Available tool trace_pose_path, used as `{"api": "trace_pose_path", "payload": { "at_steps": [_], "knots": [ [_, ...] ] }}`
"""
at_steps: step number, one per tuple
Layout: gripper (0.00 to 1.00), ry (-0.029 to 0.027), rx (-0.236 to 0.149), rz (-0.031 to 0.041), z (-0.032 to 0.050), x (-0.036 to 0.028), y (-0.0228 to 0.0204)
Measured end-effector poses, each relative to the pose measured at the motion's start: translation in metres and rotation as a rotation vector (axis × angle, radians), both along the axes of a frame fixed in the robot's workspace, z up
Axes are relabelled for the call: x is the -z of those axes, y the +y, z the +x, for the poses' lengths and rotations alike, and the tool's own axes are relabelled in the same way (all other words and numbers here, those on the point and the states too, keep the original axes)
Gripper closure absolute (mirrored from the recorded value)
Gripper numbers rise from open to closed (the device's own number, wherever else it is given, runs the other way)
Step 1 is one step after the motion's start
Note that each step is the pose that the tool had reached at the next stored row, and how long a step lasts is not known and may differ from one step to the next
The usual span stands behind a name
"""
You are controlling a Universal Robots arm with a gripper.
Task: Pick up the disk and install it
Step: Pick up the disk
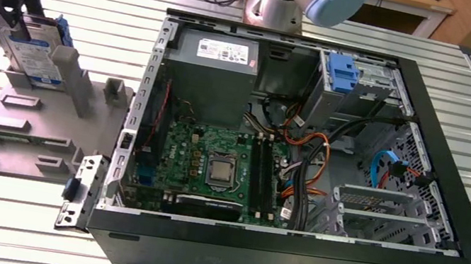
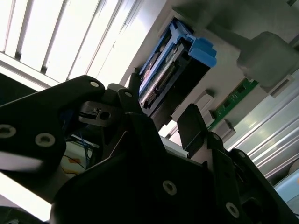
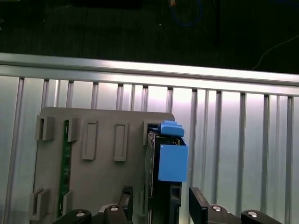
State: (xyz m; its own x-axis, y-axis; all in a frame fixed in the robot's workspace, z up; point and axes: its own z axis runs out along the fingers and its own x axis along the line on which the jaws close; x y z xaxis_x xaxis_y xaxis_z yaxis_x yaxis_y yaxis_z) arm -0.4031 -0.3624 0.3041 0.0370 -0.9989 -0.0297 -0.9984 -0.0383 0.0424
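1. Second wrist view: the black body of the gripper (image 2: 161,100) lies closest to the lens. Its fingers (image 2: 190,122) are spread, one on each side of the disk (image 2: 161,74). The disk stands on edge in a slot of the grey holder (image 2: 224,70), with its blue plastic tab (image 2: 202,49) at the far end. Whether the nearer finger touches the disk's side cannot be told here. A green circuit board (image 2: 233,100) sits in another slot of the holder.

2. First wrist view: the fingers are released, with a gap showing between each finger and the disk. The disk sits upright in a corner slot of the holder. The green circuit board is in a slot well apart from it. The holder lies flat on the slatted metal worktop (image 3: 233,140).

3. Exterior view: the arm's base (image 1: 281,7) stands at the far edge of the worktop, behind the open computer case (image 1: 293,249). The gripper is at the far end of the holder, on the exterior view's left, pointing straight down over the upright disk. The holder lies just beside the case. The disk is in the holder, outside the case, not yet installed. The drive cage (image 1: 350,76) with its blue part sits in the case's far corner, well apart from the disk.
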Motion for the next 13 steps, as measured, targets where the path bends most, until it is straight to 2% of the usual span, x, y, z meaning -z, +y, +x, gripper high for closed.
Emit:
{"api": "trace_pose_path", "payload": {
  "at_steps": [2,13],
  "knots": [
    [0.41,0.0000,0.009,0.0000,0.0000,0.0001,0.0000],
    [0.41,-0.0027,0.009,0.0002,-0.0015,0.0026,0.0000]
  ]
}}
